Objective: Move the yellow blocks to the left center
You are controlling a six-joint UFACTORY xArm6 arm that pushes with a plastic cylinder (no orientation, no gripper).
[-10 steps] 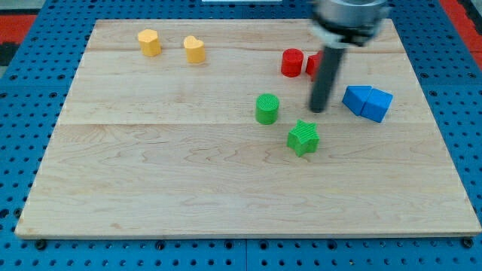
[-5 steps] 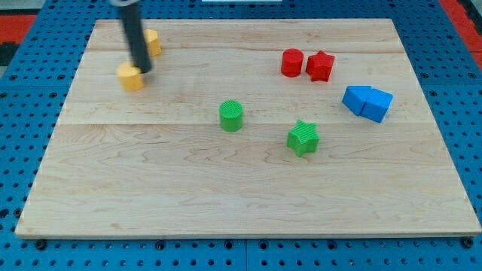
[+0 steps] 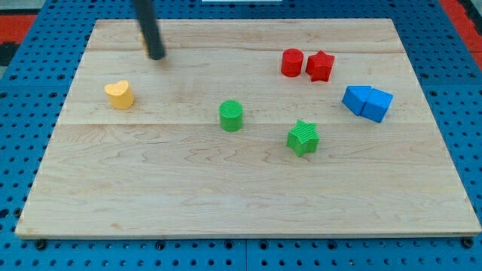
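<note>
A yellow heart-shaped block (image 3: 120, 95) lies on the wooden board (image 3: 241, 188) at the view's left, a little above the middle. My tip (image 3: 156, 56) is above it and to its right, apart from it. A second yellow block (image 3: 144, 47) is almost wholly hidden behind the rod near the view's top left; only a sliver shows at the rod's left edge. I cannot tell whether the tip touches it.
A green cylinder (image 3: 231, 116) stands near the board's middle, with a green star (image 3: 303, 138) to its lower right. A red cylinder (image 3: 292, 62) and a red star (image 3: 320, 65) sit side by side at the upper right. Two blue blocks (image 3: 367, 102) touch near the right edge.
The yellow heart block has slid down and to the left. The rod has moved up and slightly right, now covering the other yellow block. Earlier the green cylinder was pushed left.
</note>
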